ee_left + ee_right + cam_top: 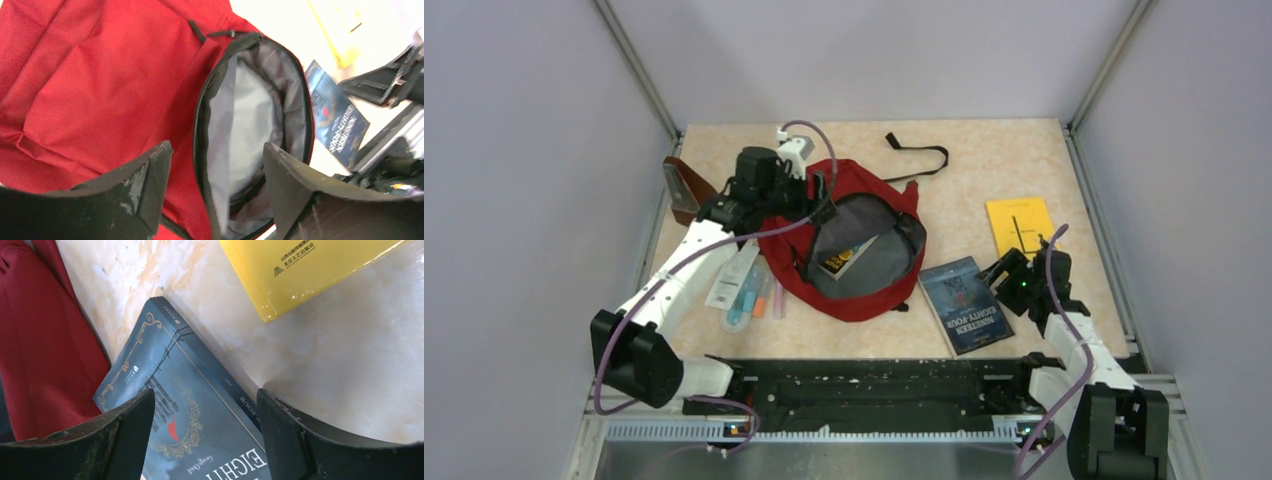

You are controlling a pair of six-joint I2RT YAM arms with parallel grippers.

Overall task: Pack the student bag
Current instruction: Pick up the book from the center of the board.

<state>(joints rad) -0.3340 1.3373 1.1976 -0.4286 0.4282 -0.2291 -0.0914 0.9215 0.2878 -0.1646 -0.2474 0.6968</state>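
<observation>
Beige marbled tabletop (984, 160) is carrying the student bag (864, 295), mouth gaping, at centre-left of the overhead frame. Left gripper (217, 150) is hovering spread over the bag's upper-left rim; right gripper (205, 395) is hanging spread above a blue book (969, 305), lower right.

The dark blue book (967, 305) has on its cover the title "NINETEEN EIGHTY-FOUR" in pale capital letters, and below it in small letters the author name "George Orwell". The yellow book (300, 270) shows a small logo beside two lines of Chinese print, "山西出版传媒集团" and "北岳文艺出版社"
</observation>
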